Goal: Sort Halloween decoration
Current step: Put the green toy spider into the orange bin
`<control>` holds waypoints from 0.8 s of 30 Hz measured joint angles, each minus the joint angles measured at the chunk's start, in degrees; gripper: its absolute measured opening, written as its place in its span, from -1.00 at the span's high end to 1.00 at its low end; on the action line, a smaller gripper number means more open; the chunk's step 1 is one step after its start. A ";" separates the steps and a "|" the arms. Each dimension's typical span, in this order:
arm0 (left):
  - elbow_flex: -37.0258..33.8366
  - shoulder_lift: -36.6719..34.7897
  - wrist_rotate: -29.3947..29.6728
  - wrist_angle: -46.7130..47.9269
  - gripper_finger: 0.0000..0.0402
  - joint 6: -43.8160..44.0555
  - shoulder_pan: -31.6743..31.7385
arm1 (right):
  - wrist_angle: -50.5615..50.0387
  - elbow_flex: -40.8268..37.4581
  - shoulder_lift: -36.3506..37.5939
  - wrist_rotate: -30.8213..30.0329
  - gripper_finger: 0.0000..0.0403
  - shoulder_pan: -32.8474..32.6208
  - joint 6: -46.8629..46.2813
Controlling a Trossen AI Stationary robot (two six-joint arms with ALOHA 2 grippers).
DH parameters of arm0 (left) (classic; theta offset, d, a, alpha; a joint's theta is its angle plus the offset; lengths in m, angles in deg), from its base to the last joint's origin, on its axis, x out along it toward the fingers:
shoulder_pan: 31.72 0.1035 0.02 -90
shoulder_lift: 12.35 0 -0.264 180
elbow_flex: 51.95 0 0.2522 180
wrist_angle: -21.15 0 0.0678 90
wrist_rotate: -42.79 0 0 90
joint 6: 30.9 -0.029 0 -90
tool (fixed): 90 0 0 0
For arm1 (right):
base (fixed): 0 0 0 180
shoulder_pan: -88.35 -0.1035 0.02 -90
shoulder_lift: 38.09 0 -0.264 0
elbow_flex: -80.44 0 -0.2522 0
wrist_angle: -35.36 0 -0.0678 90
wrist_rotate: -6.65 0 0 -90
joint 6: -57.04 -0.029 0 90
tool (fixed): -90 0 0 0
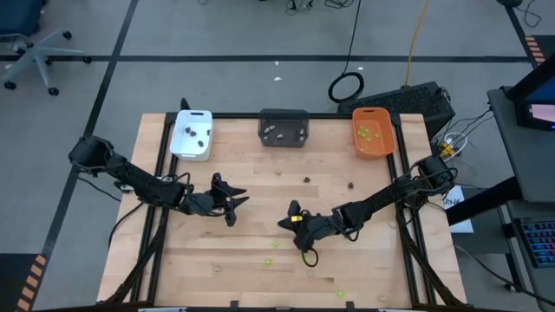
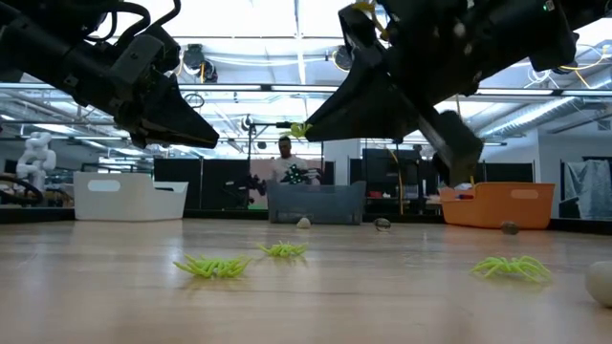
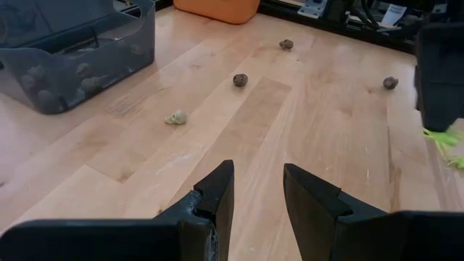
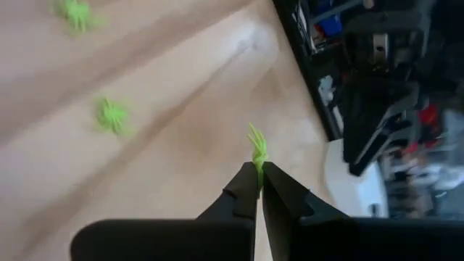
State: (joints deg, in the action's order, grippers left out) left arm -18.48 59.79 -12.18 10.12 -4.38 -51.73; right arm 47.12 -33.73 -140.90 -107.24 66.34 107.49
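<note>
- Right gripper (image 4: 259,174): we see its fingers pinched shut on a lime green spider (image 4: 257,151), held above the table's middle, toward the front edge.
- Orange tray (image 1: 374,132): it sits at the back right corner, holding green pieces; we judge the right arm nearer it.
- Left gripper (image 3: 257,192): narrowly parted, empty, left of centre; the beige skull (image 3: 175,117) lies ahead.

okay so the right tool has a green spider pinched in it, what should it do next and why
Probably carry it toward the orange tray at the table's back right. The right tool is shut on a lime green spider and raised off the table, and that tray already holds green pieces, while the white tray and dark grey tray hold other colours. The left tool waits, open and empty, above the table.
</note>
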 joint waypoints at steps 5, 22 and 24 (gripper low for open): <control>0.00 0.00 0.00 0.00 0.41 0.02 0.00 | 0.02 0.02 0.00 3.14 1.00 -0.01 -11.64; 0.00 0.00 -0.02 0.01 0.41 0.07 0.00 | -0.01 0.02 0.02 4.55 1.00 0.16 -46.29; 0.00 0.00 -0.02 0.03 0.41 0.07 0.00 | -0.04 0.02 0.02 4.58 1.00 0.16 -46.53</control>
State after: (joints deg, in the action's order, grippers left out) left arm -18.48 59.79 -12.20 10.15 -4.31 -51.73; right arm 47.07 -33.71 -140.88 -102.66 66.50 60.96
